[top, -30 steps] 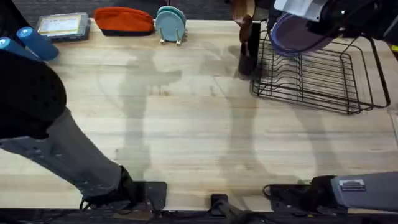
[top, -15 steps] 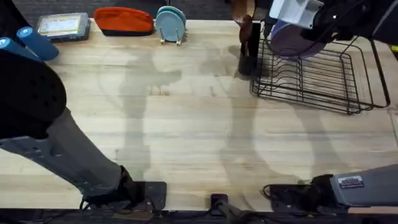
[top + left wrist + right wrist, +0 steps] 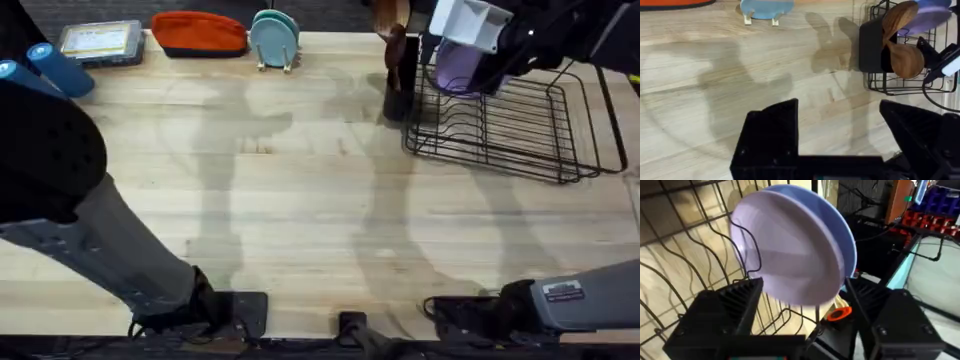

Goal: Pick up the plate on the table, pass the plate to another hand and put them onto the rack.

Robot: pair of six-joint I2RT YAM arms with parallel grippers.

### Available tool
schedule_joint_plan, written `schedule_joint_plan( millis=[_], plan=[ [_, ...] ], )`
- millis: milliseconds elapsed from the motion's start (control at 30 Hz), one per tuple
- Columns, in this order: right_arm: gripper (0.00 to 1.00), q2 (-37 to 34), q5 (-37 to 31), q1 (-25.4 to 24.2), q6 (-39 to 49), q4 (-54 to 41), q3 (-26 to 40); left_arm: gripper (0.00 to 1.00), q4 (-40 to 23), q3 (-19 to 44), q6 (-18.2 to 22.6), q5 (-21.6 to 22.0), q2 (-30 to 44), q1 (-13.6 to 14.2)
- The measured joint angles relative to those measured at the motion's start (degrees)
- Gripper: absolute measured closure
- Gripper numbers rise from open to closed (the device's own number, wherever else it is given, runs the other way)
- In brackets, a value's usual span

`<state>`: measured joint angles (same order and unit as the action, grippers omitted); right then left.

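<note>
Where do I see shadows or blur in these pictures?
Overhead: soft grey arm shadows lie across the table; the left arm looms dark and blurred. Left wrist: similar shadows on the wood. Right wrist: the plate looks slightly soft, as does the room behind it.

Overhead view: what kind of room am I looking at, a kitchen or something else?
Probably a robot test bench dressed as a kitchen. On the wooden table stand a black wire rack, teal plates on a small stand and a holder of wooden spoons, while the right pincer has let go of a lavender plate in the rack.
</note>
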<state>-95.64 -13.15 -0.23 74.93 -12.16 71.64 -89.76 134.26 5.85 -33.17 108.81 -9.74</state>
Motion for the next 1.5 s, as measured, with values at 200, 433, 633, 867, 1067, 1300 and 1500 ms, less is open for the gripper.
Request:
schedule_joint_plan(
  millis=[200, 433, 633, 867, 1067, 1300, 1500],
  plan=[
    [0.009, 0.00, 0.15, 0.00, -1.94, 0.06, 0.00, 0.004, 0.00, 0.00, 0.00, 0.00, 0.00, 0.00],
    [0.009, 0.43, 0.13, 0.65, -4.51, -0.04, 0.00, 0.005, 0.00, 0.00, 0.00, 0.00, 0.00, 0.00],
    [0.009, 4.38, 0.13, 1.18, -11.45, -0.76, 0.00, 0.005, 0.00, 0.00, -0.01, 0.00, 0.00, 0.00],
    [0.009, 11.24, 0.13, 1.31, -20.10, -5.50, 0.00, 0.004, 0.00, 0.00, -0.02, 0.00, 0.00, 0.00],
    [0.009, 21.23, 0.38, 6.38, -43.92, -16.34, 0.00, 0.005, 0.00, 0.00, 0.00, 0.00, 0.00, 0.00],
    [0.009, 26.33, 0.66, 11.19, -60.68, -22.66, 0.00, 0.004, 0.00, 0.00, -0.02, 0.00, 0.00, 0.00],
    [0.009, 28.42, 1.04, 15.91, -81.19, -31.58, 0.00, 0.006, -0.04, 0.00, -0.02, 0.00, 0.00, 0.00]
  ],
)
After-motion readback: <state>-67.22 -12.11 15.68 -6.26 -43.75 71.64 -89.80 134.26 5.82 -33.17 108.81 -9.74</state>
